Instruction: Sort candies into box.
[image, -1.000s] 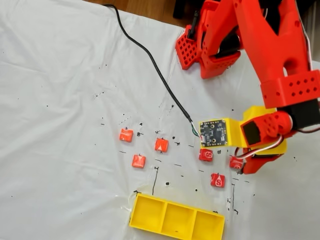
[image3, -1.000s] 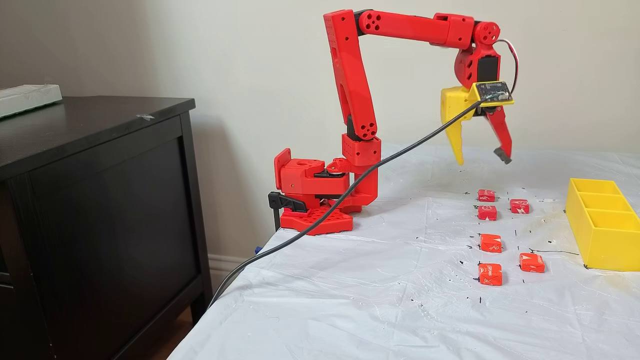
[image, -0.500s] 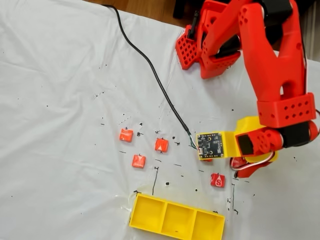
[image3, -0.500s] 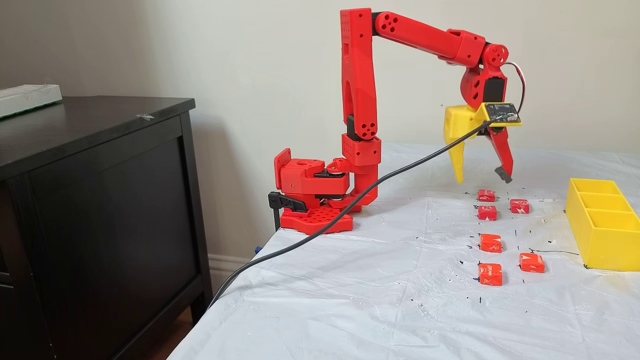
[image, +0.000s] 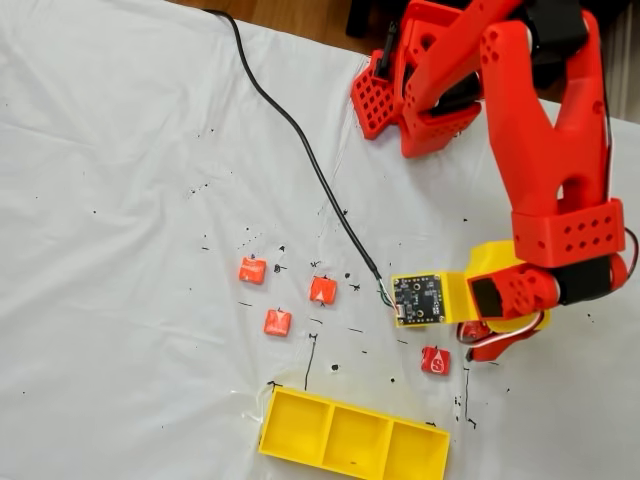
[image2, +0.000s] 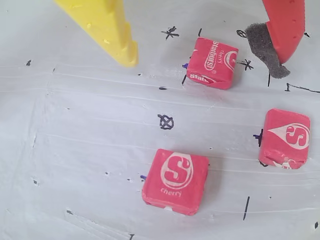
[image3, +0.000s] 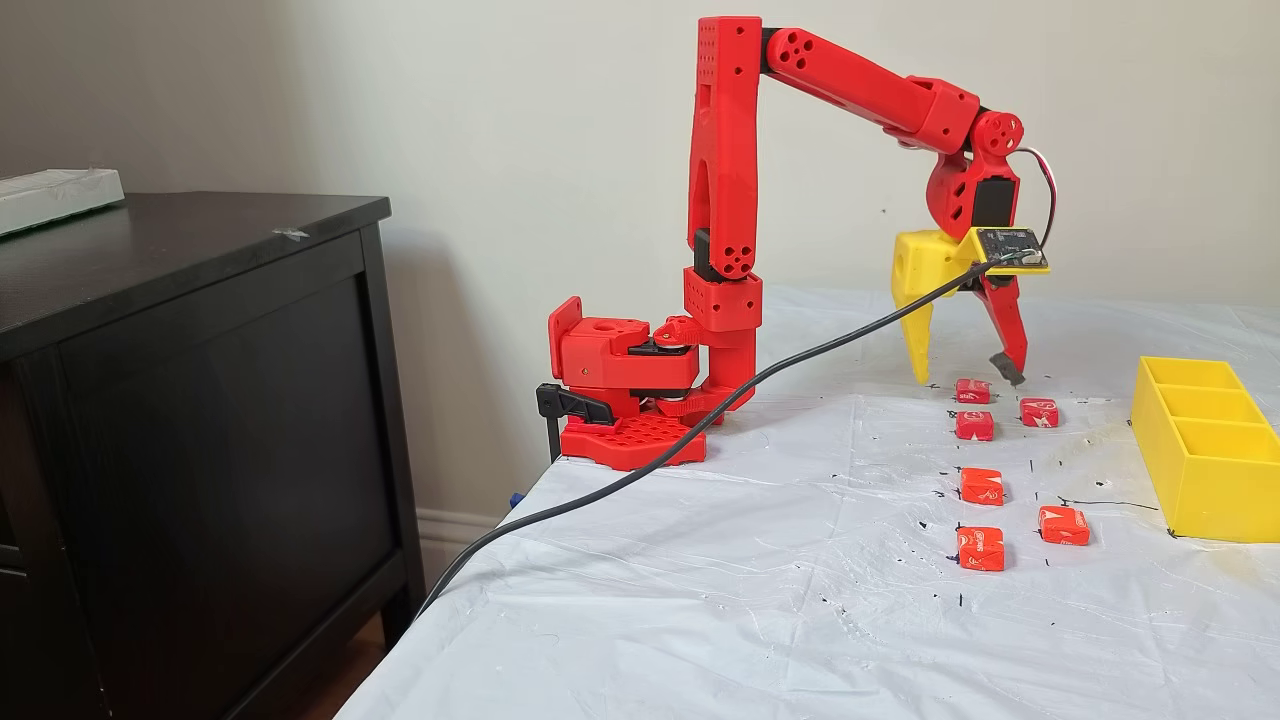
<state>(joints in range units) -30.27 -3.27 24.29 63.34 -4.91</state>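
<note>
At upper right of the wrist view, the fingers (image2: 207, 47) spread wide around one candy (image2: 215, 63). Five more lie on the bench (image3: 700, 590) beside the box (image3: 1205, 440).

White-sheeted table (image3: 700, 600) with six candies (image3: 981, 486), yellow box (image3: 1205, 470), black cable (image: 290, 120).

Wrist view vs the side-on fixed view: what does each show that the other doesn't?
Wrist view alone: wrapper print, "Starburst" on the far candy and a big S with "cherry" on the near candy.

Side-on fixed view alone: the arm's base, the dark cabinet, the yellow box and all six candies.

Both: the open gripper low over the candy cluster on the white sheet.
</note>
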